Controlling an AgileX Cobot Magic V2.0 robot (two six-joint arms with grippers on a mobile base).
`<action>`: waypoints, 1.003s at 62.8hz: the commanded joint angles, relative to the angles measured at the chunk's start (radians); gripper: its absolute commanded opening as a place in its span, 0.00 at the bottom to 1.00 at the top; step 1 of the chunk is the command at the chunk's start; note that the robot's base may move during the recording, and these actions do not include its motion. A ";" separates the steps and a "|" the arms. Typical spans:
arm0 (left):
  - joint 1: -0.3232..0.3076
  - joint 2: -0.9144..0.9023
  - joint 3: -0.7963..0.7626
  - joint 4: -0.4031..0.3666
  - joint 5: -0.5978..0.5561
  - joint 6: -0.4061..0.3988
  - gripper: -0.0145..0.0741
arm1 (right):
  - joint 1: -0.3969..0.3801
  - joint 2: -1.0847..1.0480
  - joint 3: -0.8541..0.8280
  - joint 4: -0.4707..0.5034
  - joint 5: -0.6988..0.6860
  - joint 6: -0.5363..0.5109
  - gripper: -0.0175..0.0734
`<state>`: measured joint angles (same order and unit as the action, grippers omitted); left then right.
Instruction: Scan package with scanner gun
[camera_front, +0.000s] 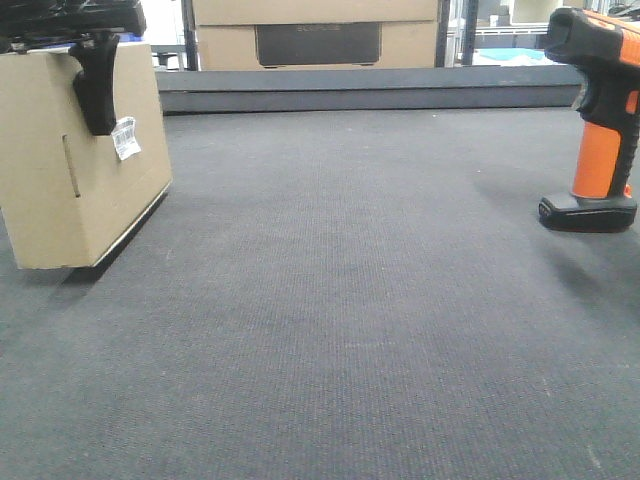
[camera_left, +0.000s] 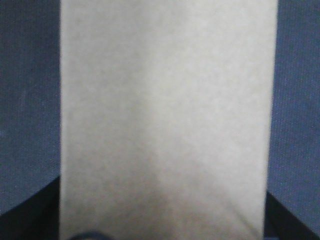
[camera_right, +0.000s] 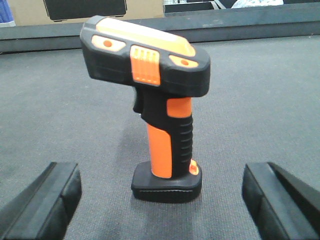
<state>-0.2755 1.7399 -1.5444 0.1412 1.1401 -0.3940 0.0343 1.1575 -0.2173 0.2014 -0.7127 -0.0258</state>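
The right gripper (camera_right: 160, 197) hangs with its fingers wide apart on either side of the scanner (camera_right: 150, 100), not touching it, so the step in hand looks like the grab: come in level, centre on the ribbed handle rather than the wide head, and close squarely so the scanner does not tip off its narrow black foot. The scanner stands upright on the grey mat (camera_front: 340, 300) at the far right, black and orange. The box (camera_front: 75, 155), plain brown cardboard with a small white label (camera_front: 126, 137), sits at the far left, well apart, the left gripper (camera_front: 90, 60) clamped over its top edge.
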 joint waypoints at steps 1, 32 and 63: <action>0.001 -0.012 0.000 -0.001 -0.011 -0.001 0.52 | -0.001 -0.009 0.002 -0.007 -0.007 0.001 0.81; -0.001 -0.053 -0.006 0.031 0.033 -0.001 0.76 | -0.001 -0.011 0.002 -0.007 -0.011 0.001 0.81; -0.001 -0.385 0.125 0.040 0.017 0.002 0.59 | -0.001 -0.198 0.002 -0.007 0.172 0.001 0.81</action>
<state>-0.2755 1.4098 -1.4838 0.1851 1.1840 -0.3940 0.0343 1.0189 -0.2173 0.2014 -0.6013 -0.0258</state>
